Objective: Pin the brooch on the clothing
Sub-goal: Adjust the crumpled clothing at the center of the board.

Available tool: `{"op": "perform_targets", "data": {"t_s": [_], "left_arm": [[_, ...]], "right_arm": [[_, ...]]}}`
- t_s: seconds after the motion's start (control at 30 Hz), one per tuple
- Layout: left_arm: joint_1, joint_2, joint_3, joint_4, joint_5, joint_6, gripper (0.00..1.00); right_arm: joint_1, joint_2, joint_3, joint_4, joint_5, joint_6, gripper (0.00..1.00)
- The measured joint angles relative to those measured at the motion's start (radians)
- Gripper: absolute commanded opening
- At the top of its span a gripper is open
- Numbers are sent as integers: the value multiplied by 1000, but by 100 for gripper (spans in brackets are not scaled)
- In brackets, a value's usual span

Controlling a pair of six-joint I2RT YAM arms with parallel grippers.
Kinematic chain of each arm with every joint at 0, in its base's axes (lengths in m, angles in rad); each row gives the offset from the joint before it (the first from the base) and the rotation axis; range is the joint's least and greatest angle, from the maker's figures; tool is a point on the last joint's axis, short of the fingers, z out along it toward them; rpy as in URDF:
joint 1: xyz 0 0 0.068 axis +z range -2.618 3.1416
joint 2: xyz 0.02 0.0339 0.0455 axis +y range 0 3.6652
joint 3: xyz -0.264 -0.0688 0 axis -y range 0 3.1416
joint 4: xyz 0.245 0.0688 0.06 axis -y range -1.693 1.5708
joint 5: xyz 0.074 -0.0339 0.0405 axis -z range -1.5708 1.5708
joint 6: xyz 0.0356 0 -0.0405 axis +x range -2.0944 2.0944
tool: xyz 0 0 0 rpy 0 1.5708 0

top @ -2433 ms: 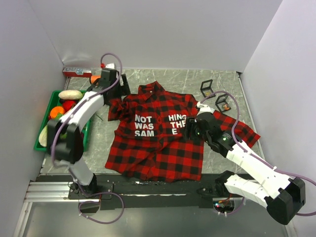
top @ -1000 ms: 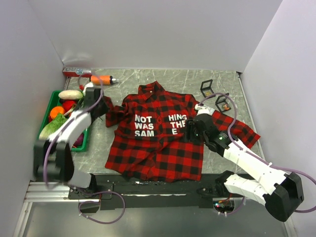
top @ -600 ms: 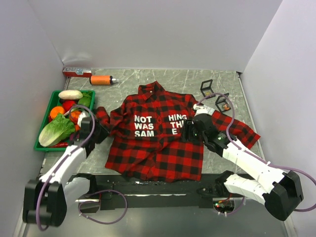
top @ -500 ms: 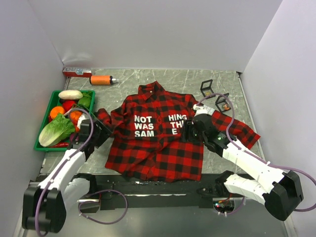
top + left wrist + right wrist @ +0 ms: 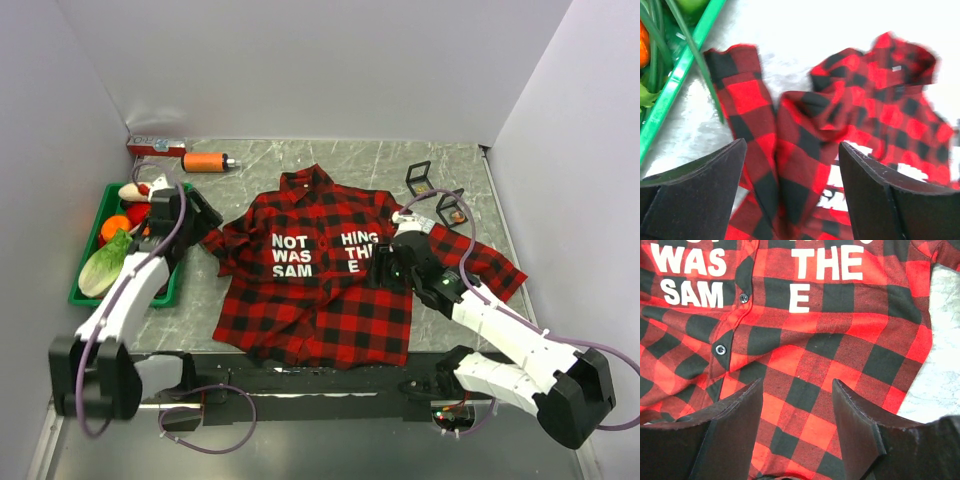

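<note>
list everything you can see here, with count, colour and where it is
shirt: one, red and black plaid with white lettering, spread out mid-table
tray: one, green, left edge of the table
vegetables: several, green, orange, red and white, in the tray
bottle: one, orange, far left
box: one, red, far left corner
frames: two, black, far right
left gripper: one, black, open, over the shirt's sleeve
right gripper: one, black, open, over the shirt's front
</note>
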Motion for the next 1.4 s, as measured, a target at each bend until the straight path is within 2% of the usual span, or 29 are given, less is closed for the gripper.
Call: {"op": "perform_targets", "data": {"t_s": [0.13,0.37,0.6,0.83,1.27,1.33,1.4], "left_arm": [[27,139,31,0,8,35,78],[75,404,186,15,8,97,75],[74,586,327,2,-40,148,79],[74,626,324,-17,-104,151,82],[61,611,231,55,-109,132,81],[61,611,225,65,-109,130,80],[61,611,222,71,-110,129,73]], "right_arm": [[0,-23,-2,-8,6,0,64],[0,-50,-22,-18,16,1,64],[0,-50,-32,-19,15,1,64],[0,-50,-35,-17,14,1,64],[0,-50,-49,-9,6,1,65],[0,-50,-51,-9,5,1,65],[0,-50,-51,-9,4,2,65]]}}
